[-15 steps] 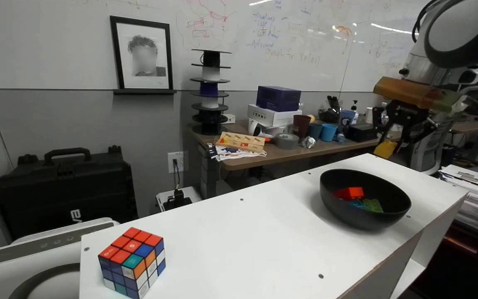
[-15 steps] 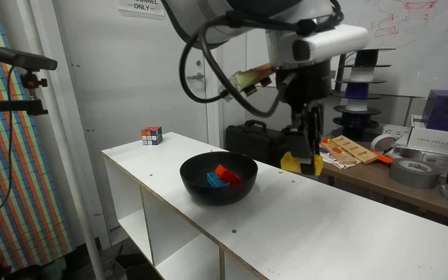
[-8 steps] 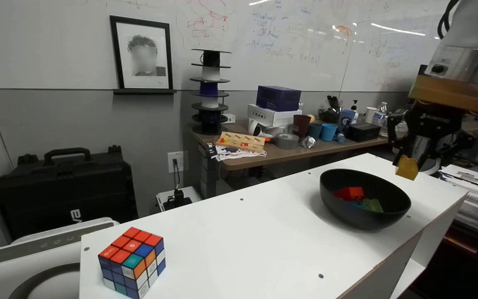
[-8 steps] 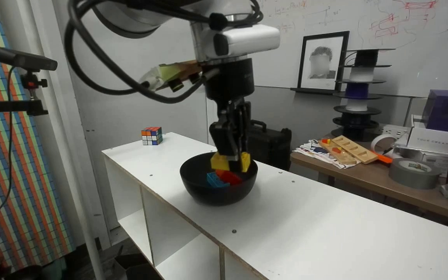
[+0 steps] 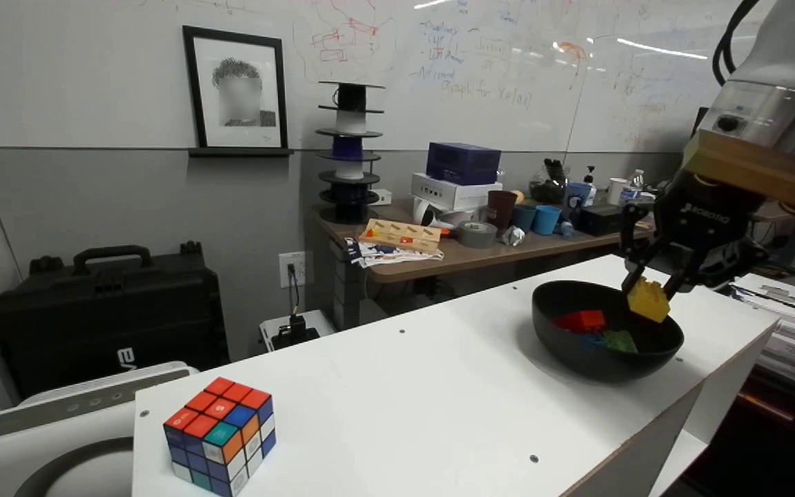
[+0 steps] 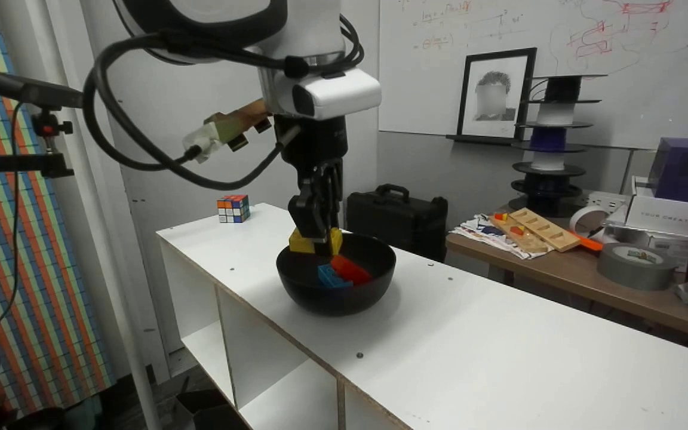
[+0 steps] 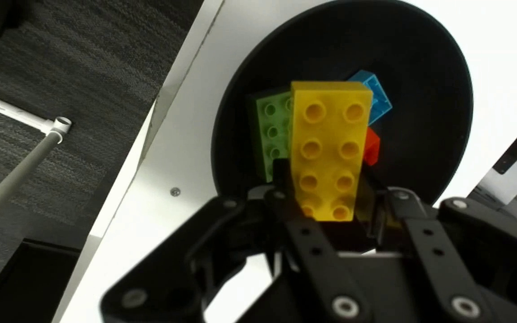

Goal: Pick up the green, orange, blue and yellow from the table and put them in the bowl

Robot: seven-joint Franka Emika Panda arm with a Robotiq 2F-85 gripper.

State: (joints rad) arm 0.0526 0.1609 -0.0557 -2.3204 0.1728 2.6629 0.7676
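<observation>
Gripper (image 7: 323, 172): clenched on the yellow block (image 5: 648, 301).
Yellow block: tilted, seemingly over the bowl (image 5: 594, 366), toward 2 o'clock of its mouth in an exterior view; dropped so near the rim, could clip it and tumble outside.
Green block (image 7: 271, 130), blue block (image 7: 378, 96), red-orange block (image 7: 372, 149): in the bowl at the yellow block's 9, 1 and 3 o'clock, wrist view; could deflect it.
Bowl mouth: now overlapped by the yellow block in that exterior view; half a second ago, apart.

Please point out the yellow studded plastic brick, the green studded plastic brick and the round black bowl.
Yellow studded plastic brick (image 7: 329, 150): wrist view, studded face.
Green studded plastic brick (image 7: 274, 130): wrist view, uncovered studded face.
Round black bowl (image 6: 338, 303): in an exterior view, outer wall.
</observation>
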